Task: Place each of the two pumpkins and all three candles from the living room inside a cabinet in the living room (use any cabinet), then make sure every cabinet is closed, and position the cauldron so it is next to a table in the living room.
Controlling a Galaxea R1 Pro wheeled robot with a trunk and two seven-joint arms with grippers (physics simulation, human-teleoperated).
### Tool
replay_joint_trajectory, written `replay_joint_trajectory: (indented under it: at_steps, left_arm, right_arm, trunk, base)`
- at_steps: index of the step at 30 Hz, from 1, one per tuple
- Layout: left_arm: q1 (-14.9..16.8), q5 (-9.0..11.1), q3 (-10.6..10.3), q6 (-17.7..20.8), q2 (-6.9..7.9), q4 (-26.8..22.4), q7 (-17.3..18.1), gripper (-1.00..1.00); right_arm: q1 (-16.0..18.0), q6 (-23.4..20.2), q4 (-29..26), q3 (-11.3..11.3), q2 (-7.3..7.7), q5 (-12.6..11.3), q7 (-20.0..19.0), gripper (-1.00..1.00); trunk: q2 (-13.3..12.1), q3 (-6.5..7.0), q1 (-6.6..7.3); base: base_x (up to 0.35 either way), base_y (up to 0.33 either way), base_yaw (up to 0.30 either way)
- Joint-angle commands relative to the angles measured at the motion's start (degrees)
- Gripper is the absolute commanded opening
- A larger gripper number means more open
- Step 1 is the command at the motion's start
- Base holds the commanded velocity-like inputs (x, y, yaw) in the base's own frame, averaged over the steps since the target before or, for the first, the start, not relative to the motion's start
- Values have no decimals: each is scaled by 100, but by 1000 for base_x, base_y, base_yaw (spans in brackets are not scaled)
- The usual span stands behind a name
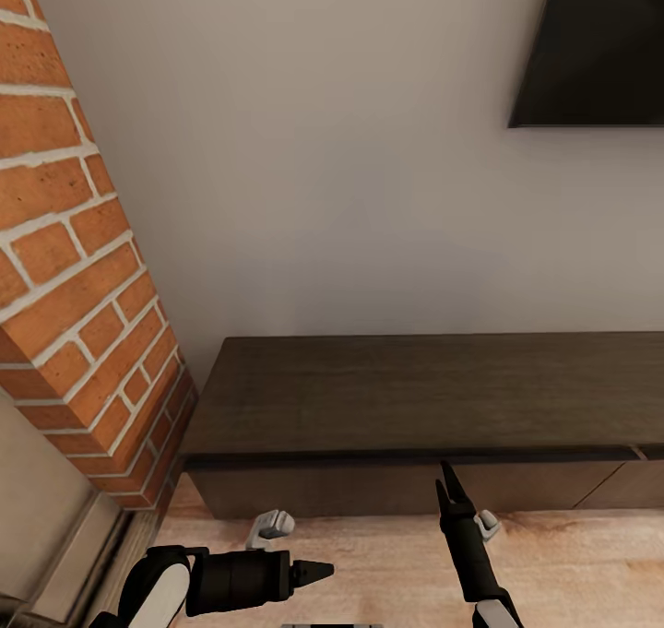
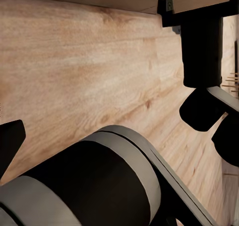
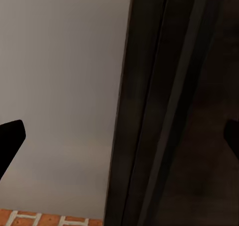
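The cabinet (image 1: pixel 415 397) is a long, low, dark brown unit against the pale wall, and its drawer fronts (image 1: pixel 369 490) sit flush and shut. My right gripper (image 1: pixel 450 482) points up at the front edge, close to the drawer face, and stands open. In the right wrist view its fingertips (image 3: pixel 10 139) sit wide apart with the cabinet's dark edge (image 3: pixel 169 111) between them. My left gripper (image 1: pixel 318 572) hangs low over the floor, pointing right, open and holding nothing. The pumpkins, candles, cauldron and table are out of view.
A red brick column (image 1: pixel 74 287) rises at the left, close to the cabinet's left end. A dark flat screen (image 1: pixel 599 47) hangs on the wall at the upper right. Pale wood floor (image 1: pixel 369 554) runs in front of the cabinet.
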State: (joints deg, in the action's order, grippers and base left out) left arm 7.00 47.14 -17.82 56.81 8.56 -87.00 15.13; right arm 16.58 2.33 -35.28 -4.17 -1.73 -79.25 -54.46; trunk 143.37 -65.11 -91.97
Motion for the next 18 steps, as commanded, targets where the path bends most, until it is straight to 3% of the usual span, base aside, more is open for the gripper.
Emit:
replay_joint_trajectory:
  at_steps: [1, 15, 18]
  left_arm:
    - [3, -41, -1, 8, 4, -1, 46, 100]
    - [3, -38, -2, 6, 1, -1, 44, 100]
    - [3, -38, -2, 7, 0, -1, 44, 100]
  right_arm:
    - [3, 13, 4, -5, -3, -15, -16, 100]
    - [3, 13, 92, -14, -3, -38, 56, 100]
    - [3, 13, 127, -15, -3, -43, 63, 100]
  trunk:
    - [2, -5, 1]
    - [6, -71, -7]
    - [10, -137, -14]
  base:
    - [7, 0, 0]
    - [1, 0, 0]
    - [0, 0, 0]
